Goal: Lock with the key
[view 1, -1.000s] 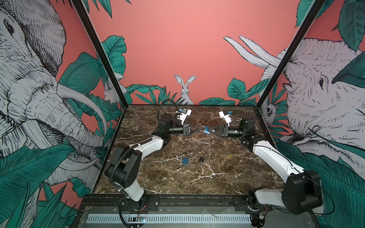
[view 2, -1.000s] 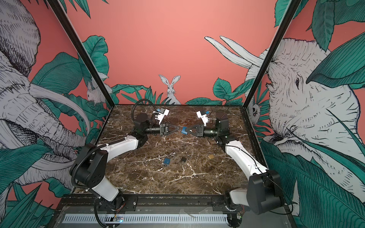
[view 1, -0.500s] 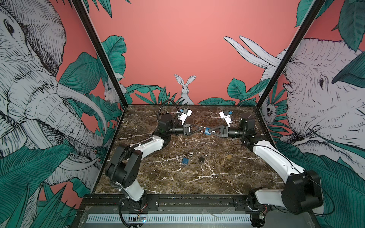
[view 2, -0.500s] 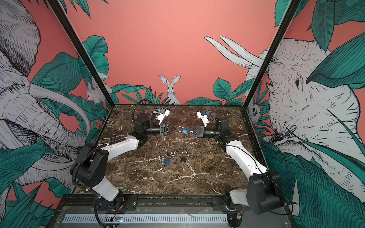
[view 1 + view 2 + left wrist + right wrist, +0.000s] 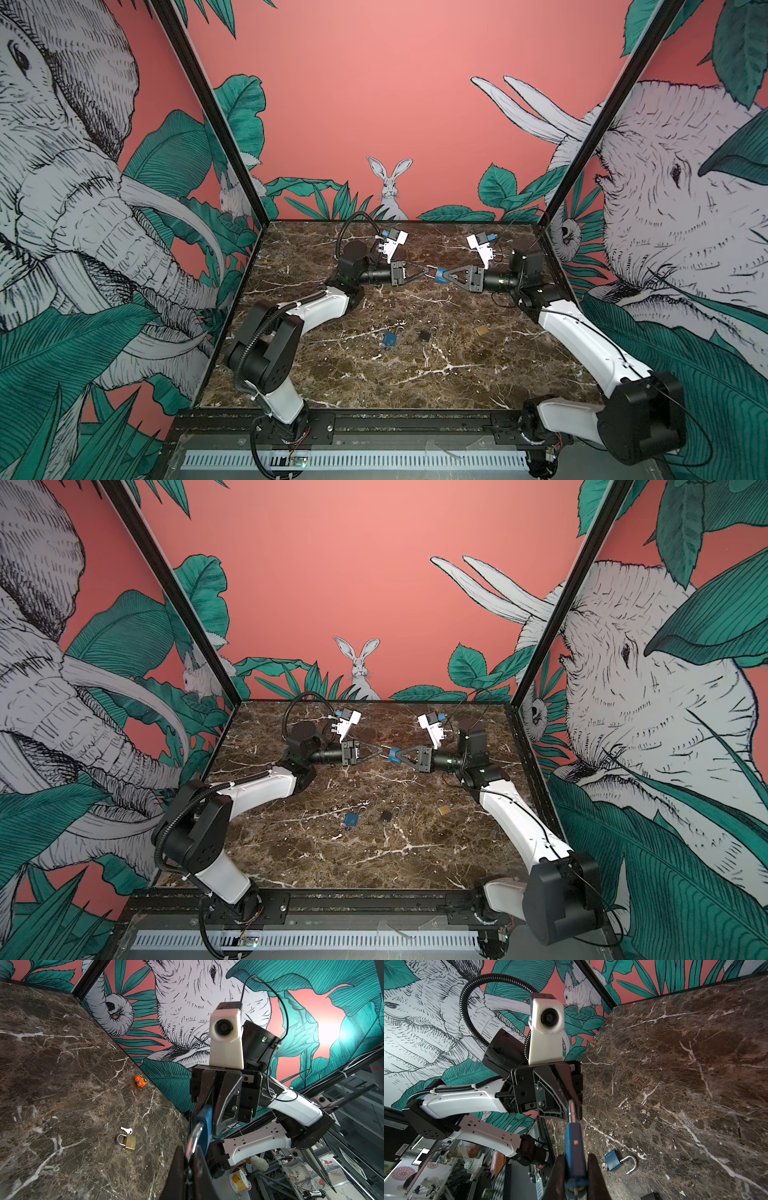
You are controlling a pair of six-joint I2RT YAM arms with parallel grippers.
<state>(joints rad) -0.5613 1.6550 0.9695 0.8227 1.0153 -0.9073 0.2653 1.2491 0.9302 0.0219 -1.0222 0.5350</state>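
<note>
While the padlock (image 5: 572, 1147) hangs in the air above the table, we grip both ends.
Clamped: right gripper (image 5: 445, 275) on the body, left gripper (image 5: 426, 271) on the shackle (image 5: 193, 1138); stiff, slick metal, likely best held by flat faces.

Both arms are glossy white shells with chunky black joints. Left arm (image 5: 320, 305) has a ribbed black hose (image 5: 464, 1001) zip-tied along it, right arm (image 5: 582, 336) just gets a thin black wire (image 5: 287, 1015). Left gripper (image 5: 427, 270) and right gripper (image 5: 441, 274) are black, with triangular cut-out fingers, silver screws (image 5: 542, 1103) and a white camera block (image 5: 547, 1028) on top.
</note>
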